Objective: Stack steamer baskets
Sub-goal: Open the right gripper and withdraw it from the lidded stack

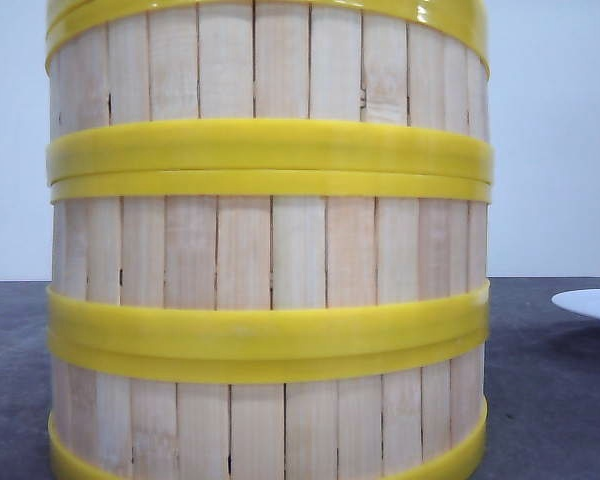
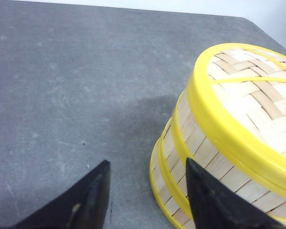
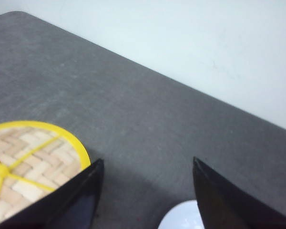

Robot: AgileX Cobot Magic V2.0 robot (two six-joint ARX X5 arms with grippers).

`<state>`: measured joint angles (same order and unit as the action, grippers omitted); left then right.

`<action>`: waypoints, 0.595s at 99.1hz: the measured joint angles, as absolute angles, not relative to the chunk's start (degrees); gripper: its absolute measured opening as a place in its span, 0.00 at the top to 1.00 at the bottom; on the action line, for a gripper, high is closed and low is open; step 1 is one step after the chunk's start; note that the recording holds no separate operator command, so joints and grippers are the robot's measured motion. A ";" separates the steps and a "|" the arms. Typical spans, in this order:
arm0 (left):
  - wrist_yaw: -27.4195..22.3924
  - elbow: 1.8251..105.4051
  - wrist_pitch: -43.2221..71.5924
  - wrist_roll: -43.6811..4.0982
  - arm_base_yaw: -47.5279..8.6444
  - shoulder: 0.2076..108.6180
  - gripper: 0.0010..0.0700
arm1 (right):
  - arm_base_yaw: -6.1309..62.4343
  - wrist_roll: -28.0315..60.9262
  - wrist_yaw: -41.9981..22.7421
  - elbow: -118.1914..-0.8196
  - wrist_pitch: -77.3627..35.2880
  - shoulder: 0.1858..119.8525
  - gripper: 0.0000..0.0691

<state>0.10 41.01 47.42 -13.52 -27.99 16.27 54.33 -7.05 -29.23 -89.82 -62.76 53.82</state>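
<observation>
- Where the front view looks forward over the dark grey surface (image 1: pixel 550 400), the steamer baskets (image 1: pixel 270 250) fill most of the frame as one upright stack, close to the camera.
- Three tiers of pale vertical bamboo slats show in that stack, each tier parted from the next by a doubled yellow band where two thick plastic rims meet; the tiers sit square on one another, with no lean that can be seen.
- What lies inside the baskets cannot be told: their walls hide the interiors, and the top of the stack is covered by a woven lattice of flat bamboo strips crossed by thin yellow spokes inside a yellow ring.
- A white dish (image 1: pixel 590 305), only partly in frame, rests on the surface towards its right edge, apart from the stack; its contents are not visible.
- The left end effector (image 2: pixel 148 195) is released, its two black fingers (image 2: pixel 93 195) spread and gripping nothing; one finger is just beside the stack's wall, and whether it touches cannot be told.
- The right end effector (image 3: pixel 145 195) is likewise released and holds nothing, poised above the surface with the stack's woven top on one side and the white dish's rim showing between the fingers.
</observation>
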 joint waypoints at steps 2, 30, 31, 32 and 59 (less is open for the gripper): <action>0.10 41.01 47.42 -13.52 -27.99 16.27 0.58 | 54.33 -7.49 -29.28 -88.64 -62.52 53.19 0.48; 0.10 41.01 47.42 -13.52 -27.99 16.27 0.58 | 54.33 -11.99 -29.76 -68.29 -57.19 46.46 0.48; 0.10 41.01 47.42 -13.52 -27.99 16.27 0.58 | 54.33 -12.10 -29.74 -67.85 -57.14 46.39 0.48; 0.10 41.01 47.42 -13.52 -27.97 16.27 0.58 | 54.33 -12.19 -29.74 -67.46 -57.14 46.28 0.48; 0.10 41.01 47.42 -13.50 -27.99 16.27 0.84 | 54.33 -13.19 -29.80 -66.22 -56.31 45.56 0.82</action>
<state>0.10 41.01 47.42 -13.50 -27.99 16.27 54.33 -13.19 -29.80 -66.22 -56.31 45.56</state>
